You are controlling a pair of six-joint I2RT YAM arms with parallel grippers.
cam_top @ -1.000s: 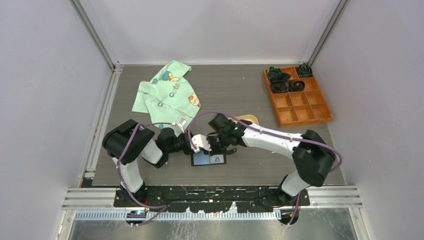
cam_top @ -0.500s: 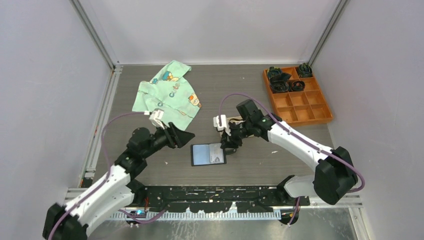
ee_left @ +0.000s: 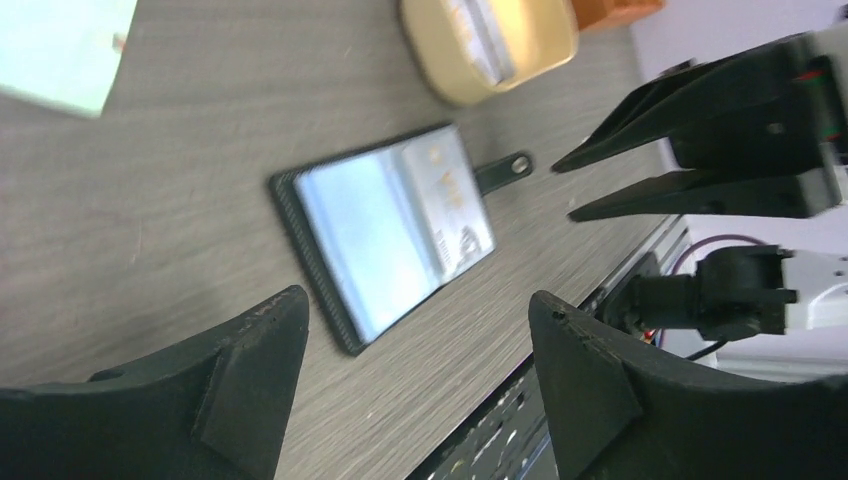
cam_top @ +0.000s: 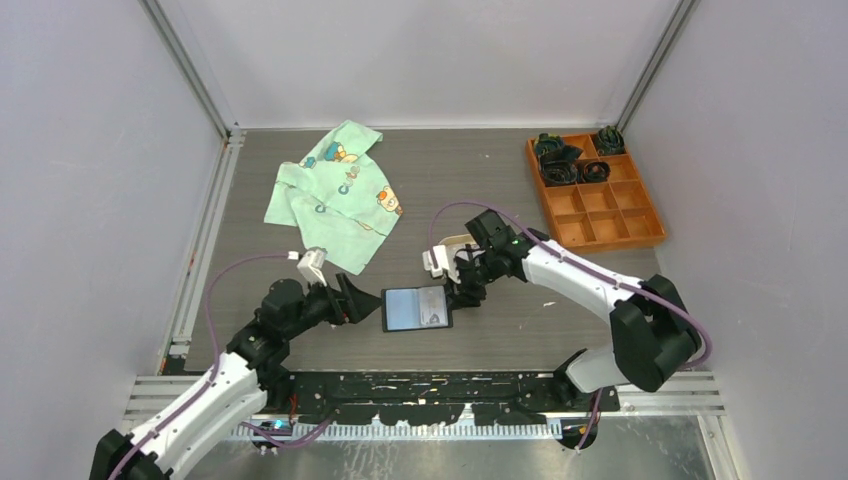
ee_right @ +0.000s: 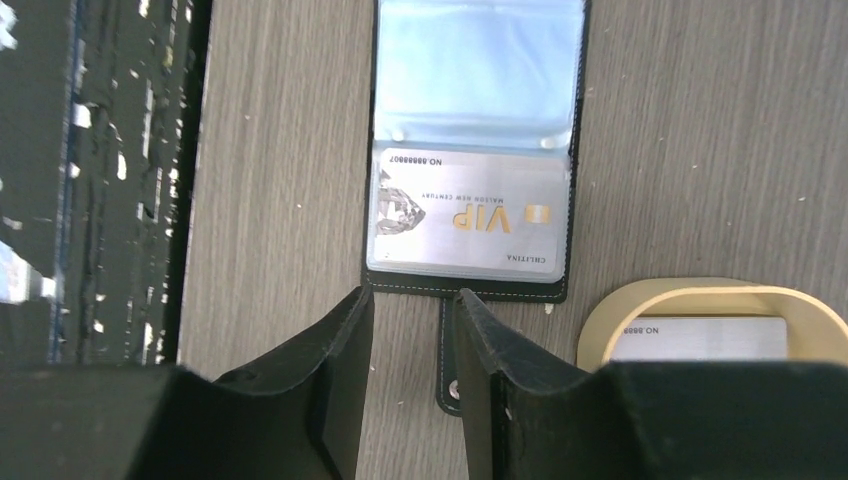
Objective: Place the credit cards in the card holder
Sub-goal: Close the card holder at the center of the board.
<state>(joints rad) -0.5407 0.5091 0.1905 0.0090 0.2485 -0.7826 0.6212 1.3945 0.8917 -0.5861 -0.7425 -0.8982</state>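
Card holder (cam_top: 417, 308) lies open & flat on tabletop (cam_top: 520, 340), near front edge, approx centre, between the two arms. Black cover, clear sleeves facing up. One silver-grey credit card (ee_right: 468, 215) marked "VIP" sits in the sleeve on the snap-tab side; the other sleeve (ee_right: 478, 80) looks empty. Snap tab (ee_right: 447, 352) sticks out flat onto tabletop. Second light-grey card (ee_right: 695, 338) lies in beige oval tray (ee_right: 690, 298), just beyond the holder's tab side, not touching it. R pincer (ee_right: 412, 300) hangs over holder's tab edge, fingers only narrowly apart, nothing between them; tab shows in the gap below. Can't tell whether the tips touch the holder. L pincer (ee_left: 418, 303) is low over tabletop just left of holder, fingers spread wide, empty, aimed at it; from L wrist view, holder (ee_left: 390, 235) is framed between the fingers w/ R pincer (ee_left: 568, 190) on its far side. Further out: green printed cloth (cam_top: 335, 195) at far left; orange compartment tray (cam_top: 600, 205) at far right w/ dark items (cam_top: 570, 162) in its rear cells.
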